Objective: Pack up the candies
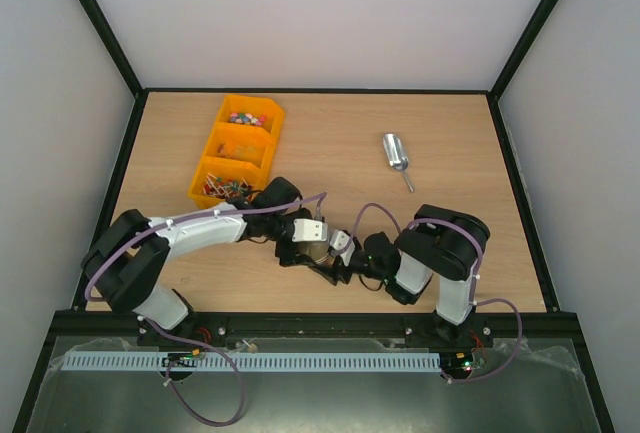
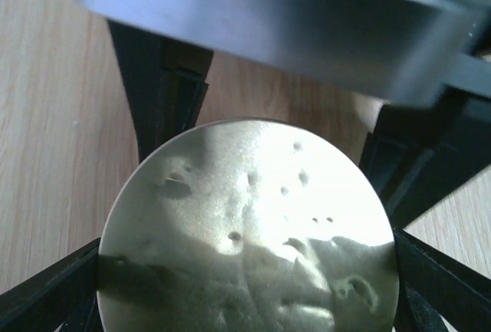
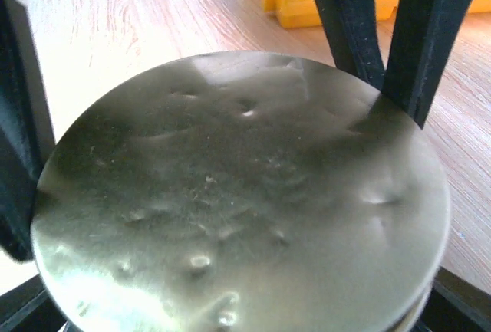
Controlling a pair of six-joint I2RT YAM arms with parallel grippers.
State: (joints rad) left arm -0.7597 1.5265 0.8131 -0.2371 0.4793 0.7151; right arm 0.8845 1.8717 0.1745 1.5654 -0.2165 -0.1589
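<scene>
Many candies (image 1: 245, 118), one bin (image 1: 240, 148), one scoop (image 1: 396, 156), one lid (image 2: 245, 232).

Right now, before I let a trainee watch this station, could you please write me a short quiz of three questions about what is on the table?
1. True or false: the metal scoop lies inside the yellow bin.
2. Which compartment of the bin holds the colourful candies? A) the farthest from the arms B) the middle one C) the nearest to the arms
3. In a few words: what round thing sits between the left end effector and the right end effector?
Key: 1. False; it lies on the table, apart from the bin. 2. A. 3. A dented metal lid.
</scene>
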